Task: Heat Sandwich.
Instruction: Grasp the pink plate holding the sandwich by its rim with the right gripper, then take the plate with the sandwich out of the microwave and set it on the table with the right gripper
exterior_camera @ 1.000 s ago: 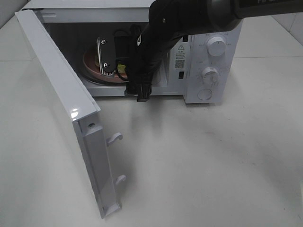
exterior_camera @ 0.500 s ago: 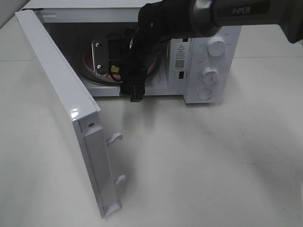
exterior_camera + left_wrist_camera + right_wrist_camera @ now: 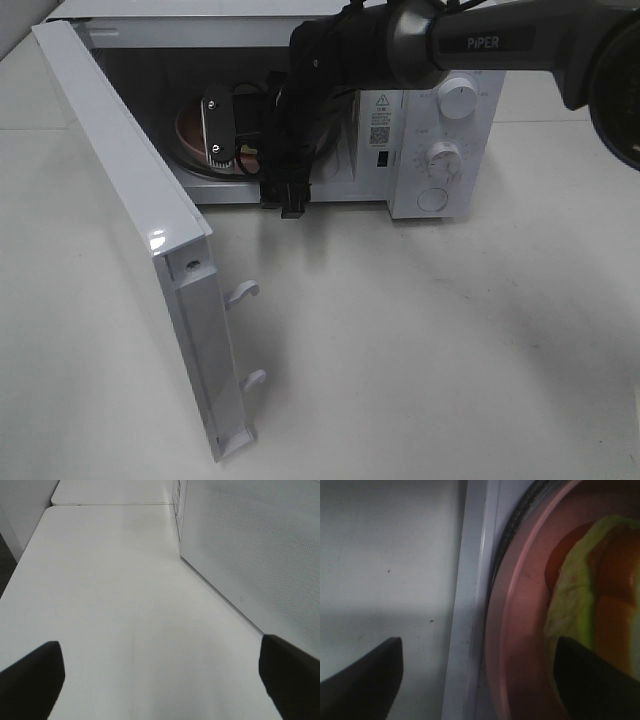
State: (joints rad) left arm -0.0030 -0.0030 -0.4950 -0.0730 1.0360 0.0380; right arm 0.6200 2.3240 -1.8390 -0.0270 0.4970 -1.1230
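1. Right wrist view: the right gripper [image 3: 477, 652] has its fingers spread wide with nothing between them. It hangs just above the pink plate [image 3: 520, 605].
2. The sandwich [image 3: 575, 595] lies on that plate inside the microwave [image 3: 440, 120]. In the exterior high view this is at about 11 o'clock.
3. Placing looks unfinished. I judge the next move is to shift the plate to the right, further into place inside the microwave.
4. The door stands open toward 8 o'clock, so it needs a clear swing.
5. The left gripper [image 3: 161, 652] is also wide open and holds nothing. It hovers over the white table [image 3: 450, 350] beside a perforated panel.
6. The table is plain, smooth and matte, with pale walls behind it.
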